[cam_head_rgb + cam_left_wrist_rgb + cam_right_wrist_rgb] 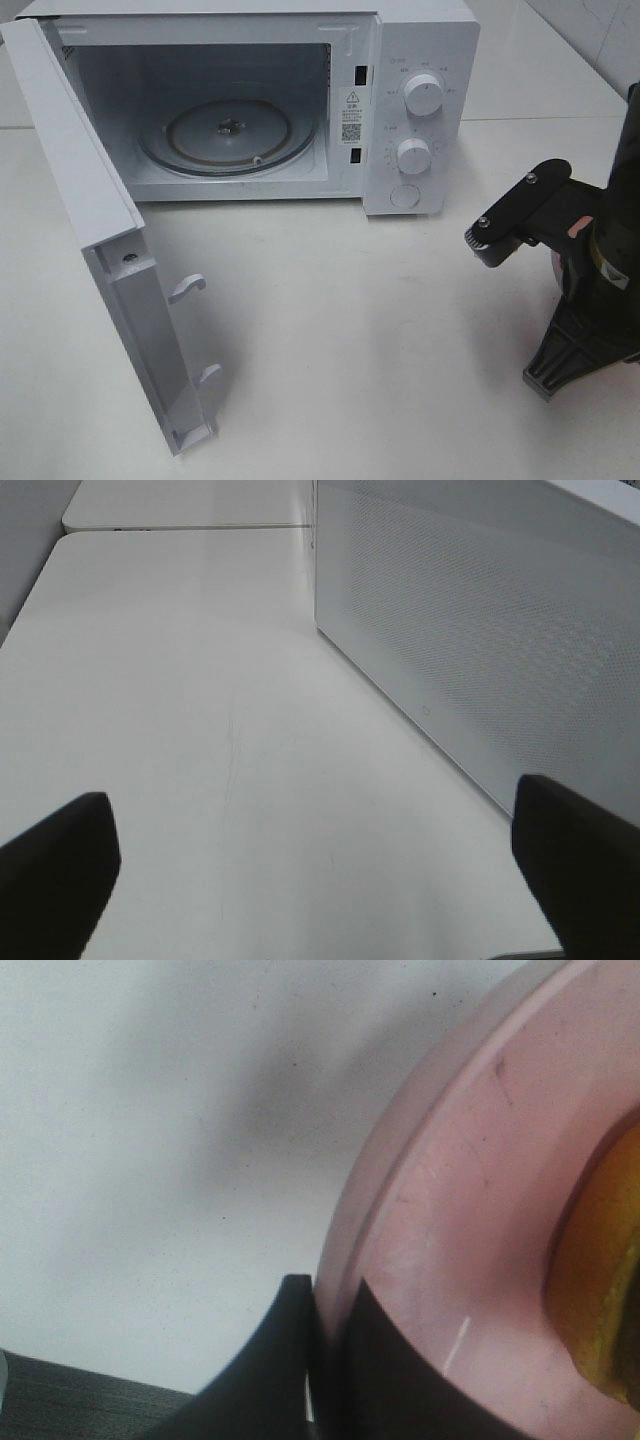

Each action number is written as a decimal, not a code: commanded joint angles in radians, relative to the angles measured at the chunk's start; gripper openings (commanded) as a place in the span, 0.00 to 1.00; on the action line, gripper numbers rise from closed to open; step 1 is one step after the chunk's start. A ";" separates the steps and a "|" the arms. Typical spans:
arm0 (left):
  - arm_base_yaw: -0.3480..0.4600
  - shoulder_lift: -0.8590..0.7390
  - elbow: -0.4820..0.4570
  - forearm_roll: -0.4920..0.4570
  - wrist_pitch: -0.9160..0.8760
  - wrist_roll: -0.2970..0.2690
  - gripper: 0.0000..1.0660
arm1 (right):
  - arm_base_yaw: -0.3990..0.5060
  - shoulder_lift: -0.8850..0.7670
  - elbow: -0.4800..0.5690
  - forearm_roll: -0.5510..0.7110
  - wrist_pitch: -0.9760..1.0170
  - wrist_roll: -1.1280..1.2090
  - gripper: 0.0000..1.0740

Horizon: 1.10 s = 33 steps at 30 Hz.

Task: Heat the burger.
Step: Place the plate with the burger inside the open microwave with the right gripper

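In the right wrist view only a golden-brown edge of the burger shows, sitting on a shallow pink plate. My right gripper is shut on the plate's rim, one finger under it and one finger on its inside. In the exterior high view the right arm is at the table's right edge and hides the burger; a sliver of pink plate shows. My left gripper is open and empty, high over the table beside the microwave door. It is out of the exterior high view.
The white microwave stands at the back with its door swung wide open to the left. Its glass turntable is bare. White table lies between the microwave and the right arm.
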 commanded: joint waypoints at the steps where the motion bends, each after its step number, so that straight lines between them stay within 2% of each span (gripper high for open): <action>1: -0.005 -0.024 0.003 -0.004 -0.001 -0.002 0.94 | 0.063 -0.053 0.022 -0.065 0.058 -0.012 0.00; 12: -0.005 -0.024 0.003 -0.004 -0.001 -0.002 0.94 | 0.211 -0.109 0.028 -0.065 0.063 -0.153 0.00; 33: -0.005 -0.024 0.003 -0.004 -0.001 -0.001 0.94 | 0.218 -0.138 0.026 -0.064 -0.052 -0.613 0.00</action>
